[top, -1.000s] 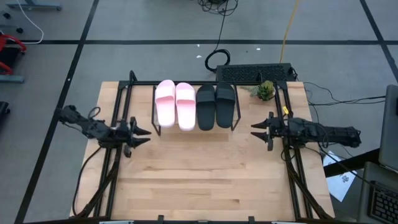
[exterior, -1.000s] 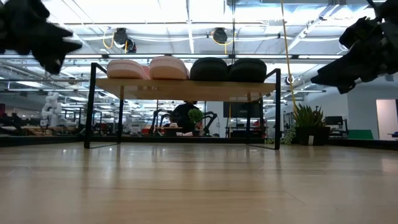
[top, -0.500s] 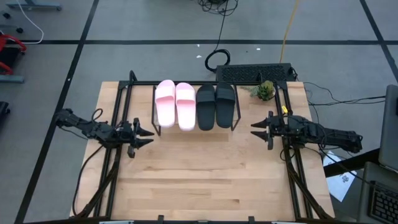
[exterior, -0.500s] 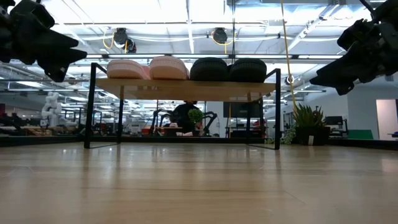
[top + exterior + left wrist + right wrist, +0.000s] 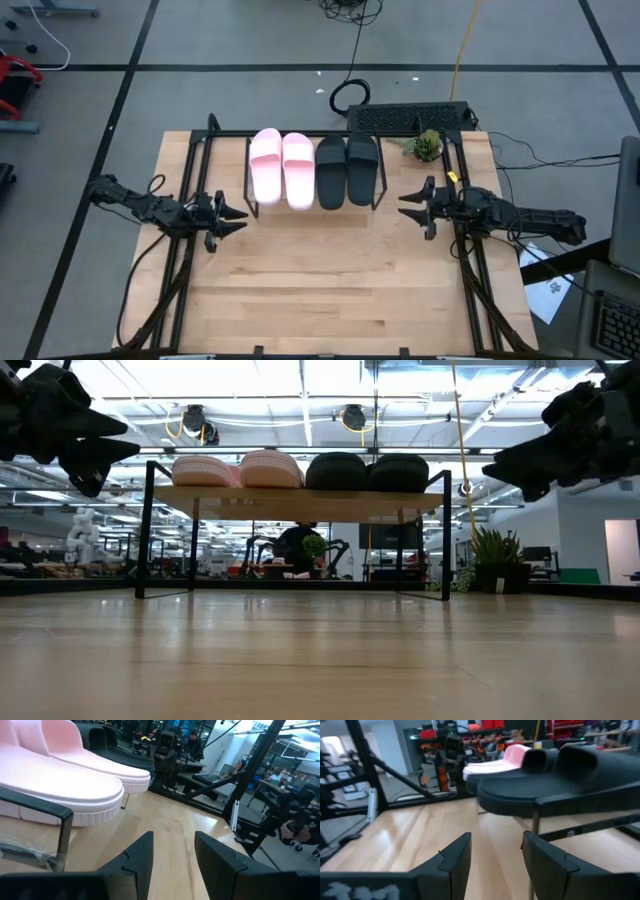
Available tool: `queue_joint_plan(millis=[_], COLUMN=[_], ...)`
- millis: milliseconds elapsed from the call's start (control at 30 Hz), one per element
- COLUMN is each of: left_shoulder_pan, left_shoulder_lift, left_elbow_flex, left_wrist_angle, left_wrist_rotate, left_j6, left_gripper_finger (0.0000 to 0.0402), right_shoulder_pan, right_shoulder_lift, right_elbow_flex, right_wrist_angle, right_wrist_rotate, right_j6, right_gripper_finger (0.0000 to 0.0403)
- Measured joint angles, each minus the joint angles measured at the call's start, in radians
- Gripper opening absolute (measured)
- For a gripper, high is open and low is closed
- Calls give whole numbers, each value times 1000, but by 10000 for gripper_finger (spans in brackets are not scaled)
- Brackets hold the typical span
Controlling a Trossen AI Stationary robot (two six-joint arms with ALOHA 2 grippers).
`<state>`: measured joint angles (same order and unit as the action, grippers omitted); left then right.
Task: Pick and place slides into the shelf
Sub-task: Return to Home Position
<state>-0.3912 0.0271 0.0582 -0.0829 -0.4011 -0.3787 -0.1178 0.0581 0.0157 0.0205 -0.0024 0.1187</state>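
Note:
Two pale pink slides and two black slides lie side by side, soles down, on the shelf, a low wooden board on thin black legs at the table's far middle; the low view shows all of them on the board. My left gripper hovers open off the shelf's left end, near the pink slides. My right gripper hovers open off the shelf's right end, facing the black slides. Neither holds anything.
A small potted plant sits at the table's far right, and a black keyboard-like unit lies on the floor beyond the table's far edge. Black frame rails run along both sides. Bare wooden tabletop spreads in front of the shelf.
My left gripper has moved a little toward the table's right and down, ending close to the shelf's left end. My right gripper has edged toward the table's left and slightly toward the far edge. The slides have stayed in place on the shelf.

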Motion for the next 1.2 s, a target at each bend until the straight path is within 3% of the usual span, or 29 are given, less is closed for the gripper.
queue_joint_plan(millis=[1200], left_shoulder_pan=[0], left_shoulder_lift=[0], left_elbow_flex=[-1], left_wrist_angle=[5], left_wrist_rotate=[-1], left_j6=[6], left_gripper_finger=[145], right_shoulder_pan=[0], right_shoulder_lift=[10], right_elbow_flex=[-1], right_wrist_angle=[13], right_wrist_rotate=[0], right_j6=[33], right_gripper_finger=[167])
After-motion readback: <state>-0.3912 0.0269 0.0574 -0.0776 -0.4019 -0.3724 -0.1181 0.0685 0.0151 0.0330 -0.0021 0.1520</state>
